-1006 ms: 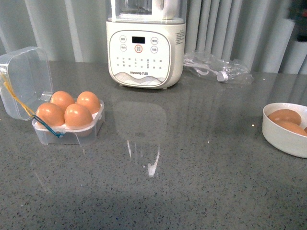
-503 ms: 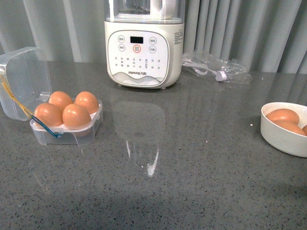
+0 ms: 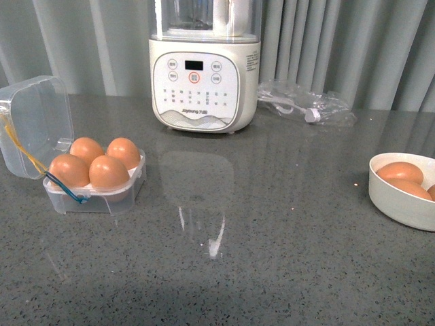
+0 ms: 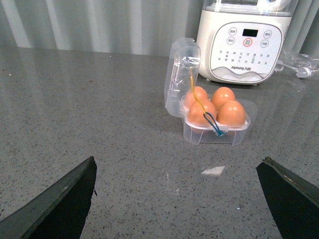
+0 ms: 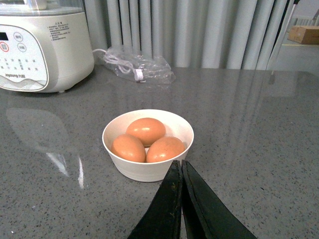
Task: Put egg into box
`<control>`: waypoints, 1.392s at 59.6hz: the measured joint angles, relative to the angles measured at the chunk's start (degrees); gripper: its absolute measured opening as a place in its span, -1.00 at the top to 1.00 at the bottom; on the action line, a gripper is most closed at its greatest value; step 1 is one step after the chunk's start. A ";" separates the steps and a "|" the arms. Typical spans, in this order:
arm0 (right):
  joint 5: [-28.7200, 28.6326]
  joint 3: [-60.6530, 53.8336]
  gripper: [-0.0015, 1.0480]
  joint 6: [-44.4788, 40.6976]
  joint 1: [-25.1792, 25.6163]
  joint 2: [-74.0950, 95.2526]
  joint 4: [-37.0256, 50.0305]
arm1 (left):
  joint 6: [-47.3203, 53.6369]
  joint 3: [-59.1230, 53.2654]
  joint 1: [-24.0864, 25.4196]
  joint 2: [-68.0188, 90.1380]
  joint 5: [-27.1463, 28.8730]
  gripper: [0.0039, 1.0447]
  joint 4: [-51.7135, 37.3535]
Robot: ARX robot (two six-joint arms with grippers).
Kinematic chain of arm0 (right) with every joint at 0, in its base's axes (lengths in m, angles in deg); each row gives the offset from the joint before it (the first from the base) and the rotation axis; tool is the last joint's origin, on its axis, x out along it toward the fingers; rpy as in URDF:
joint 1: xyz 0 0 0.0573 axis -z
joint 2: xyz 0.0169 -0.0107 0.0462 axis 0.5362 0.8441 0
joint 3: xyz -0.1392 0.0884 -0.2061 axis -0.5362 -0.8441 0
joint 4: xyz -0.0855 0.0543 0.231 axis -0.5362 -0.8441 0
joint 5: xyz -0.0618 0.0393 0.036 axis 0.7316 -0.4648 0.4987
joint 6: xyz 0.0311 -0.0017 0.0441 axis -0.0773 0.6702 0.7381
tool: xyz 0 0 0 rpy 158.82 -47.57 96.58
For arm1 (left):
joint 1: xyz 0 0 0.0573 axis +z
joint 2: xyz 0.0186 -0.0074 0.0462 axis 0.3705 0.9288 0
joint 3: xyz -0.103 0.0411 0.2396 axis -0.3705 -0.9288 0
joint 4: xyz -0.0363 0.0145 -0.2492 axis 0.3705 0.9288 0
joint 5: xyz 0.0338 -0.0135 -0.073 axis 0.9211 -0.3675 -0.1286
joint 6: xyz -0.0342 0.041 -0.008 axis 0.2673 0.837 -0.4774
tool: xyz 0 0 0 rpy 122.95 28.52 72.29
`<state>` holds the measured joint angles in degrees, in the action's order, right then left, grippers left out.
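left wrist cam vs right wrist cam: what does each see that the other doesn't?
Left wrist only: the clear box, lid open, four eggs in its cups, and the left gripper, open wide.
Right wrist only: the white bowl holding three eggs, and the right gripper, shut and empty, close to the bowl.
Both: the white appliance, the bagged cable, the grey counter, the curtain.
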<state>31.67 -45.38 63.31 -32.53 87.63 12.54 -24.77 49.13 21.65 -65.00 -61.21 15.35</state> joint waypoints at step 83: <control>-0.07 -2.84 0.94 -0.02 0.02 -36.00 -32.37 | 0.02 0.00 0.00 -0.02 0.00 -0.87 0.00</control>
<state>31.61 -48.22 63.29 -32.50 51.63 -19.83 -24.75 49.13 21.65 -65.02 -61.21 15.35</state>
